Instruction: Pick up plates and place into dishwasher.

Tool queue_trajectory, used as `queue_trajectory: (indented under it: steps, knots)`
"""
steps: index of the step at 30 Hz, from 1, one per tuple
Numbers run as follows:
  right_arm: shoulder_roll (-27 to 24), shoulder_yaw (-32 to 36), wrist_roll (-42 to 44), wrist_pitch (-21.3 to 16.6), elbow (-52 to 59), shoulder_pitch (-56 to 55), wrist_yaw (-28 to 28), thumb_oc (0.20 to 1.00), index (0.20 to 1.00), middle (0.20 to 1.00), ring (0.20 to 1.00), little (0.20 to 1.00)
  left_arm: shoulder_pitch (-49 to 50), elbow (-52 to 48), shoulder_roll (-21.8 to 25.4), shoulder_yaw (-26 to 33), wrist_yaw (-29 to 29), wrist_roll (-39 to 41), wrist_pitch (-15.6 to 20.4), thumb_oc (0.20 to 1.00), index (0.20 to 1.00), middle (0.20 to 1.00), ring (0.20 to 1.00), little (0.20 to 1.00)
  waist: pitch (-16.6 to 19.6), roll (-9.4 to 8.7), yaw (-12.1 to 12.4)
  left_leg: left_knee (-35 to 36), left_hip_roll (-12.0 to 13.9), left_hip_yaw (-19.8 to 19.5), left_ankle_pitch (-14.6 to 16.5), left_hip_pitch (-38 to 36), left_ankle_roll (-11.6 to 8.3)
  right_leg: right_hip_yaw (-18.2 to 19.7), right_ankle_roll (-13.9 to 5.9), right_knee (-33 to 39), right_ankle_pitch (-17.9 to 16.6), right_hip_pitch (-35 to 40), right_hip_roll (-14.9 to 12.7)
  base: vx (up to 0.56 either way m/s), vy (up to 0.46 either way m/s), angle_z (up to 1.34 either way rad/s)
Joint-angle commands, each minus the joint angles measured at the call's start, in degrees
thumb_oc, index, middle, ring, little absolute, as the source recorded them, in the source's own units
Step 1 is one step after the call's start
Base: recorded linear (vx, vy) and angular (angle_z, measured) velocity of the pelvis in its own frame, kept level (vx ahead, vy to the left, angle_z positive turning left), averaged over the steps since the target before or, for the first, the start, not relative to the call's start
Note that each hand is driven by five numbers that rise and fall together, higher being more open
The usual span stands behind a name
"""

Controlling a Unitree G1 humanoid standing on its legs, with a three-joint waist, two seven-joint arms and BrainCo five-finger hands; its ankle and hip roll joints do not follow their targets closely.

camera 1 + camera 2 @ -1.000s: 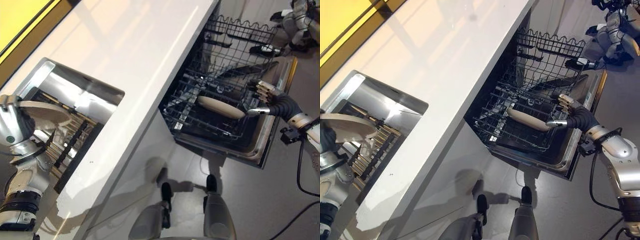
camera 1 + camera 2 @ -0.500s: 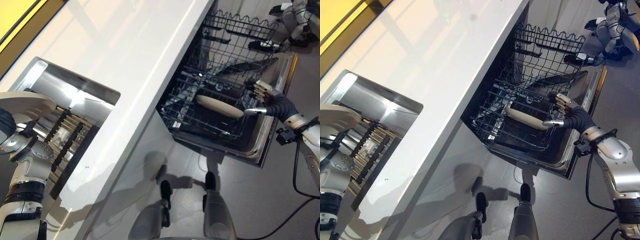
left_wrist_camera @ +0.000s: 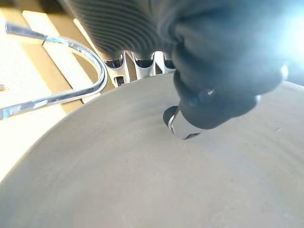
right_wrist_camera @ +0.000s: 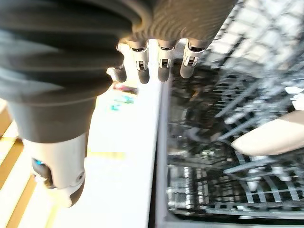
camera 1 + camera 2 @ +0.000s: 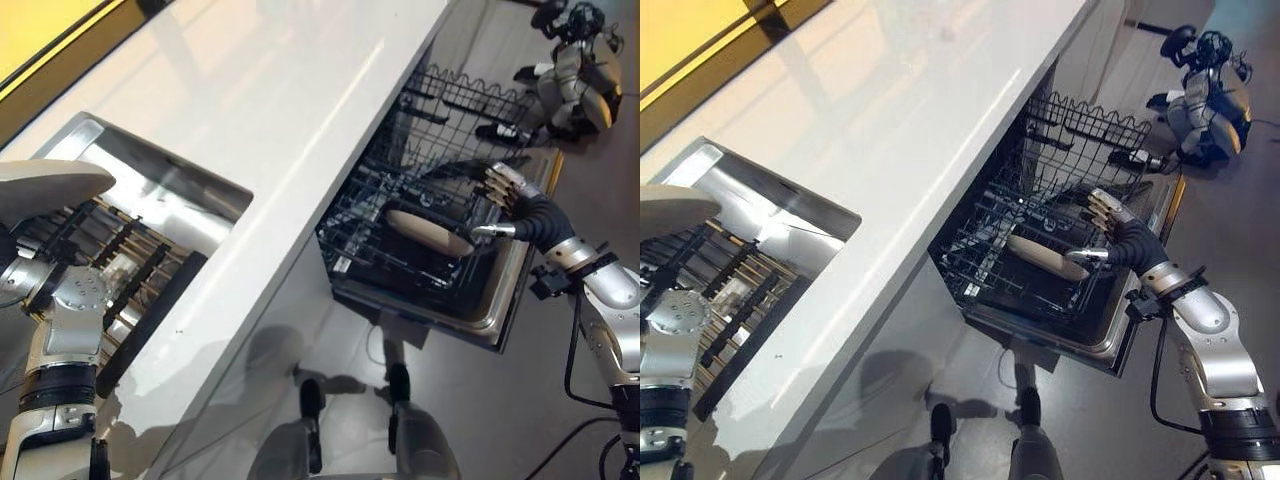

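pale grey and round, a wide ceramic plate (image 5: 45, 188) sits high at the robot's left, above the steel sink (image 5: 160, 170) sunk in the white countertop (image 5: 290, 110). the left hand (image 3: 223, 71) grips it: in its wrist view the thumb presses on the plate's face while the fingers (image 3: 142, 66) curl behind the rim. a curved chrome tap (image 3: 90, 76) arches just past that rim. below the plate, a dark slatted drying rack (image 5: 130, 265) rests in the sink.

over by the counter's end, the dishwasher's black wire rack (image 5: 1040, 230) is pulled out over the open steel door (image 5: 1110, 330). a second plate, cream-coloured and flat (image 5: 1045, 257), leans tilted among the wires. the right hand (image 5: 1110, 225) hovers just beside its edge with fingers spread and straight, thumb apart, holding nothing; whether a fingertip touches the plate is hard to judge from here. another grey robot (image 5: 1205, 95) sits on the floor beyond the dishwasher.
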State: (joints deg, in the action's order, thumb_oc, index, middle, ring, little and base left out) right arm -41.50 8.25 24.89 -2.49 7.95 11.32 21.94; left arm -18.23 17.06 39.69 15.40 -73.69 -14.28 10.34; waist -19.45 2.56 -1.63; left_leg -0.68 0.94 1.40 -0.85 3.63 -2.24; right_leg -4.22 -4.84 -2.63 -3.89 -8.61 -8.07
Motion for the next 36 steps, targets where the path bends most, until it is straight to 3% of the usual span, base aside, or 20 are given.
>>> queue_trajectory:
  steps: [1,9,16,21,28,36]
  knots:
    - [1.95,0.26,1.66,-5.47,6.71,-0.02,1.82,1.0,1.0,1.0,1.0,1.0,-0.82,-2.53,3.17,1.64,2.91,0.84,3.68,0.2,0.2,0.2,0.2,0.2,6.03,-2.34,1.97,0.0,-0.88,-3.46,1.26,0.58,0.12,-1.16,-1.02,-3.72,4.72,1.79,-2.2,-0.01,-0.154,-0.03]
    - [6.51,-6.87,1.63,-3.48,13.27,6.01,5.17,1.0,1.0,1.0,1.0,1.0,-2.05,-7.68,0.59,-2.71,13.59,7.14,5.76,0.2,0.2,0.2,0.2,0.2,11.55,-2.83,3.55,1.67,0.15,-4.13,1.62,-3.66,0.02,-1.94,-0.69,-1.65,5.23,6.98,-0.67,0.02,-0.165,0.07]
    - [12.08,-14.59,-1.49,-2.09,14.53,9.49,1.63,1.0,1.0,1.0,1.0,1.0,-1.61,-15.01,-6.78,-8.78,22.7,17.11,8.06,0.2,0.2,0.2,0.2,0.2,15.11,-3.24,5.16,3.75,0.72,-4.79,0.81,-6.98,-0.24,-2.88,-0.82,0.79,4.75,11.38,0.34,0.0,-0.135,0.04]
    - [13.1,-19.44,-6.04,-1.96,14.7,11.01,-2.61,1.0,1.0,1.0,1.0,1.0,-0.34,-20.87,-12.55,-13.94,27.25,21.22,9.22,0.2,0.2,0.2,0.2,0.2,16.19,-3.67,5.95,4.68,0.99,-4.97,0.48,-8.28,-0.48,-3.6,-1.05,2.28,4.51,13.43,0.79,-0.02,-0.102,0.05]
    - [14.54,-25.56,-9.15,-1.45,14.29,15.97,-7.57,1.0,1.0,1.0,1.0,1.0,-1.28,-24.98,-17.86,-20.57,29.24,22.87,8.06,0.2,0.2,0.2,0.2,0.2,16.23,-4.24,6.65,5.06,0.98,-5.54,0.42,-9.23,-0.56,-4.25,-1.01,3.53,4.25,15.23,1.27,-0.05,-0.073,0.04]
    - [16.4,-29.34,-11.94,-1.38,13.76,20.84,-12.83,1.0,1.0,1.0,1.0,1.0,-2.86,-25.31,-20.85,-25.59,29.75,25.91,6.82,0.2,0.2,0.2,0.2,0.2,16.39,-4.52,6.93,5.6,1.09,-5.8,0.09,-9.8,-0.64,-5.04,-1.09,4.58,3.81,16.44,1.53,-0.02,-0.024,0.02]
